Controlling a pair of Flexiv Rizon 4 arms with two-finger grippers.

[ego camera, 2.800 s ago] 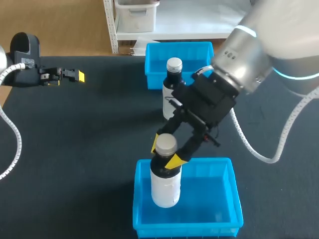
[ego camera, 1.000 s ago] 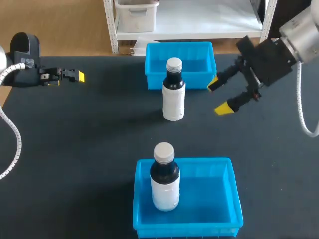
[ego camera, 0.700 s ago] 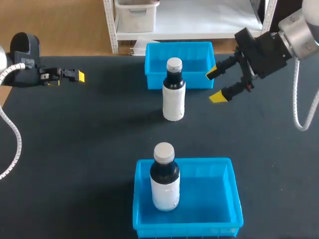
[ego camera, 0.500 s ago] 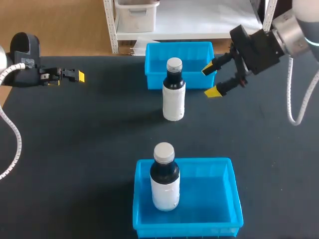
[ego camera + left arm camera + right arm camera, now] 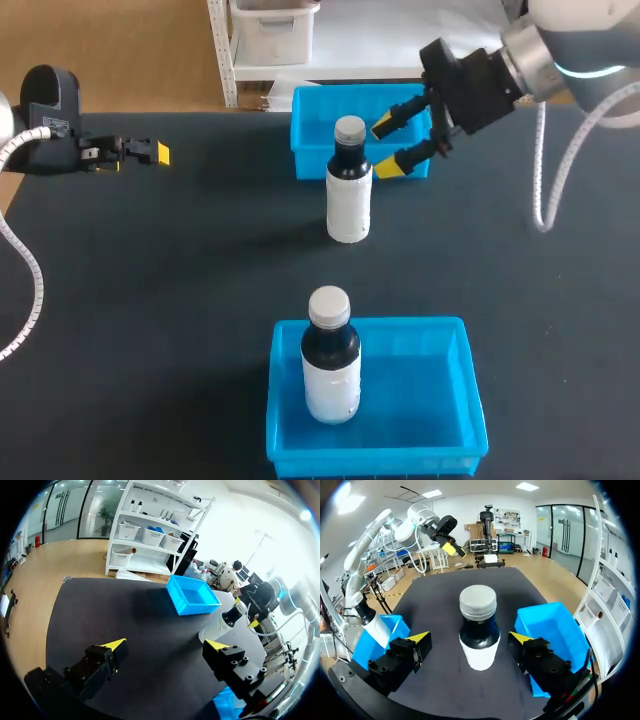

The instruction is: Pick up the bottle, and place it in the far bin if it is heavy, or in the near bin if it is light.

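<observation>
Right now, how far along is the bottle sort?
Done: one bottle stands upright in the near bin. In hand: the right tool, open, is lined up on the second bottle, which stands on the table in front of the far bin; no grip yet. Left: grasp it, lift, judge weight, bin it. The left tool is open, near the table's left edge.

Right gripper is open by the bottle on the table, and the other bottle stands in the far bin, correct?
Not quite: the other bottle stands in the near bin, as the head view shows. The rest holds.
</observation>
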